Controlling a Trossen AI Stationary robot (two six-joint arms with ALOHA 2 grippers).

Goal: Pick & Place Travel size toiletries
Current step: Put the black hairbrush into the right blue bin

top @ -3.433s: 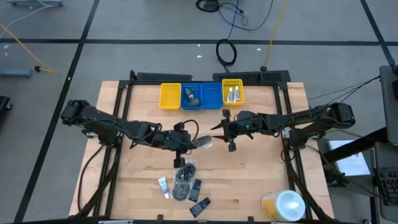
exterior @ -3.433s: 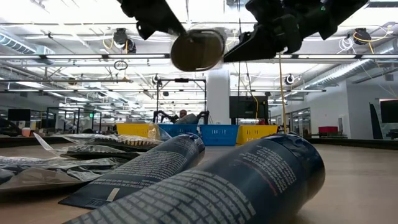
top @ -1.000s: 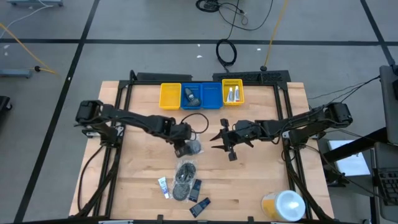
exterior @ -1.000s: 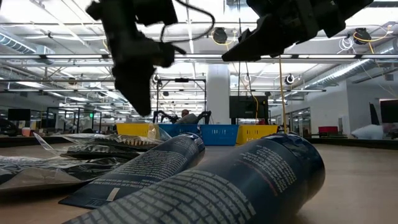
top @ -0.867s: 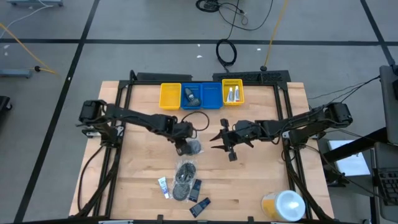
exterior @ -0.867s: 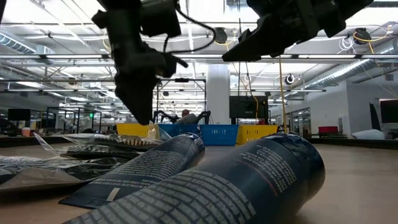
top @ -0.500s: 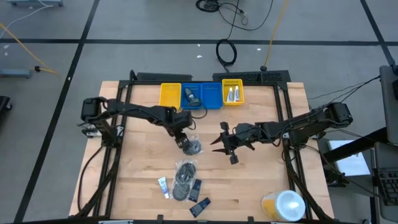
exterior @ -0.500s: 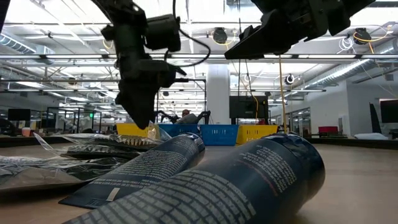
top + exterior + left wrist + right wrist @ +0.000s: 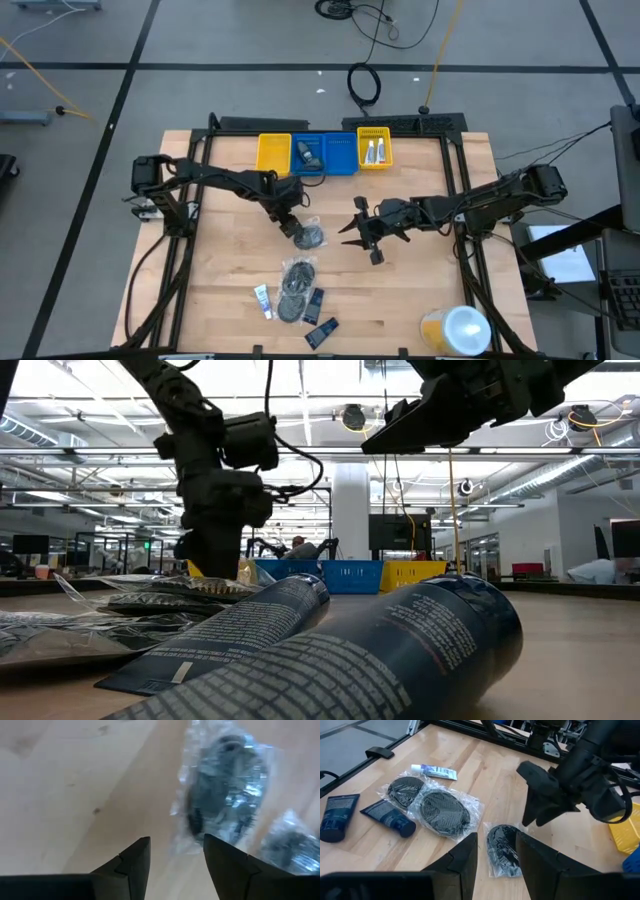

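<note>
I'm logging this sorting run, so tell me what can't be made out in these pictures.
- Contents of the blue plastic bin: too small in the high view.
- Print on the dark blue squeeze tube: blurred in the low view, too close to the lens.
- Round black disc in a clear wrapper: blurred in the left wrist view.

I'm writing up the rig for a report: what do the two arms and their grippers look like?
Both arms are black, slim and jointed. The left gripper and right gripper each have two flat, angular black fingers. A black cable loops beside the left arm's wrist. No markings are legible.
</note>
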